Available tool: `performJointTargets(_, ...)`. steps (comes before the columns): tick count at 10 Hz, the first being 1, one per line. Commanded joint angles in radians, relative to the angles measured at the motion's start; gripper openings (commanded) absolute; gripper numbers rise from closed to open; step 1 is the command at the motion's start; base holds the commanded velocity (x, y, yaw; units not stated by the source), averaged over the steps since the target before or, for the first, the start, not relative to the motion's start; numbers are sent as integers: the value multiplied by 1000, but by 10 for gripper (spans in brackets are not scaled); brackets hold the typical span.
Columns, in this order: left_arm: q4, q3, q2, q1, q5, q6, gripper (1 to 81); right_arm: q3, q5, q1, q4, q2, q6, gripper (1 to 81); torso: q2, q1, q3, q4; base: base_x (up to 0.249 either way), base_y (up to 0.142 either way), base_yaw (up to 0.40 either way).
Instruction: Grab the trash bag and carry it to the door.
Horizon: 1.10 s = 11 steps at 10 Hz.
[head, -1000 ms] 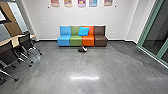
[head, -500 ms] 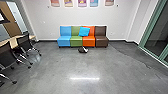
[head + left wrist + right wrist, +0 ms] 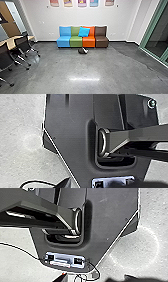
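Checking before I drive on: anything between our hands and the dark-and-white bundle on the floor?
Nothing visible stands in the way. The streak on the floor before the bundle looks like a reflection. The chairs are off left; the seats are behind it.

The floor (image 3: 83, 65) looks like smooth, polished concrete, glossy under a streak of light. By its far edge the seats (image 3: 88, 42) look like smooth leather or vinyl with a faint sheen, the pillow (image 3: 84, 32) like cloth; toward its left edge the table (image 3: 11, 43) looks like pale wood, the chairs (image 3: 22, 44) matt on shiny metal legs.
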Motion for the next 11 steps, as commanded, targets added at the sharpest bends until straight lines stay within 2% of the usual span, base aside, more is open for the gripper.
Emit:
performJointTargets(1, -7, -1, -5, -17, 64, 1, 811, 3, -62, 10, -13, -8, -1, 811, 0, 0, 0, 0, 125, 0, 0)
performJointTargets(11, -5, -1, -2, -17, 62, 1, 811, 6, -57, 10, -17, -5, -1, 811, 0, 0, 0, 0, 138, 0, 0)
